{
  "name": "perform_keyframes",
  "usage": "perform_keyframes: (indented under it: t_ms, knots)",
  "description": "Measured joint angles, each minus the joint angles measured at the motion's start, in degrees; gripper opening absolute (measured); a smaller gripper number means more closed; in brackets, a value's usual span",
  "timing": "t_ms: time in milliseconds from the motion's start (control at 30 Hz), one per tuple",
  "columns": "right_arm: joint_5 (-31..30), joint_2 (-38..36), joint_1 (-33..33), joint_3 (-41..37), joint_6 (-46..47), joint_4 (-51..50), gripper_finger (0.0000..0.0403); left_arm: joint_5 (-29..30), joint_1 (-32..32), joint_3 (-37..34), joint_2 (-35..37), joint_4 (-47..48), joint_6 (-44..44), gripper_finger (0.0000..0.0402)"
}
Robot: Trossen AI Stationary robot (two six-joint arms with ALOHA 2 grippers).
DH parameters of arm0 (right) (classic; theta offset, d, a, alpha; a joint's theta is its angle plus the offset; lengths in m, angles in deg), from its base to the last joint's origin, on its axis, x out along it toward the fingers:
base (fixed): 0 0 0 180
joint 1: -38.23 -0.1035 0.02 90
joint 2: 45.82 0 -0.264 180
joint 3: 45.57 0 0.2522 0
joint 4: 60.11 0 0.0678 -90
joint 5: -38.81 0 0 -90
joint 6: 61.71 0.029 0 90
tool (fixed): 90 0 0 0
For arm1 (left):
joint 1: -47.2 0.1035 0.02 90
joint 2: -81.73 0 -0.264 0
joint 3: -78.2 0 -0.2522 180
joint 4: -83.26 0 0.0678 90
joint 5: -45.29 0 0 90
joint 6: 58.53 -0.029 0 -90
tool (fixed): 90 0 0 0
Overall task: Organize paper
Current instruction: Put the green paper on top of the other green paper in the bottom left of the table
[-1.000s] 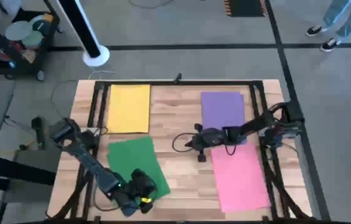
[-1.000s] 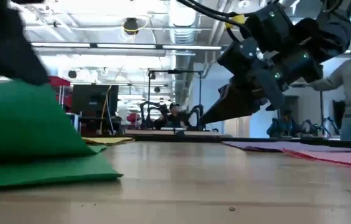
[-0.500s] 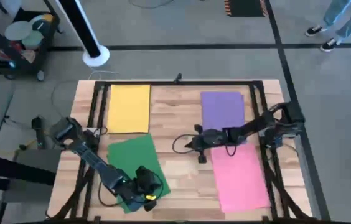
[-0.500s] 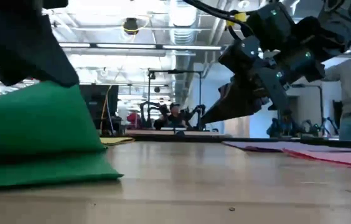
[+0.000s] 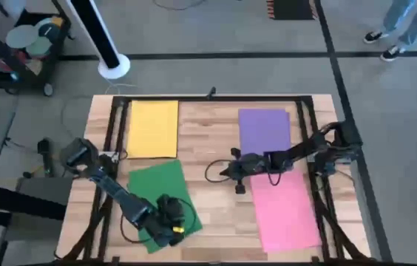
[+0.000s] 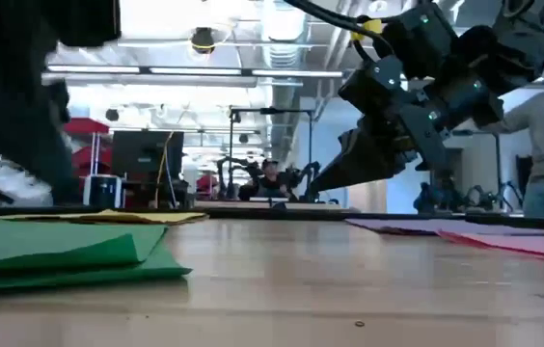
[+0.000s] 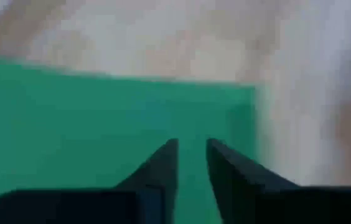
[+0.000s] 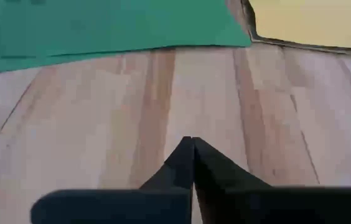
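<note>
Though tilted, green sheet (image 5: 161, 198) lengthwise front-to-back.

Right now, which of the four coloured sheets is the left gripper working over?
The green sheet, at the table's near left. The left gripper sits over its near corner, while the yellow sheet, purple sheet and pink sheet lie away from it.

Wood table (image 5: 208, 140) w/ yellow (image 5: 153, 128), green (image 5: 160, 193), purple (image 5: 264, 129), pink (image 5: 284, 208) sheets.

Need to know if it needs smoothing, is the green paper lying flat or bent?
Bent: in the low view the green paper has a raised flap folded over its lower layer.
</note>
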Motion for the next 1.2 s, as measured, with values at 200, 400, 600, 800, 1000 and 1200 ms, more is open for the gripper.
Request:
perform_keyframes:
  t_ms: [200,400,600,800,1000,1200]
  knots:
    - [0.0,0.0,0.0,0.0,0.58,-0.54,0.0,-1.16,2.07,-0.22,0.26,24.91,2.67,0.0002]
    - [-0.02,0.0,0.0,0.0,1.42,-0.56,0.0,3.98,5.47,-1.7,3.57,35.59,2.79,0.0001]
    - [-0.07,0.0,-0.59,0.0,1.6,-0.51,0.0,3.0,9.38,-11.4,11.77,28.94,1.8,0.0]
    - [-0.02,0.0,-1.11,0.0,1.62,-0.38,0.0,1.77,13.13,-18.26,19.92,26.01,-1.49,0.0]
    - [-0.04,0.0,-1.09,0.0,1.64,-0.12,0.0,2.7,18.62,-22.67,27.57,24.62,-4.64,0.0]
    - [-0.04,0.0,-1.2,0.0,1.8,-0.15,0.0,0.11,24.09,-28.21,30.8,20.35,-5.07,0.0]
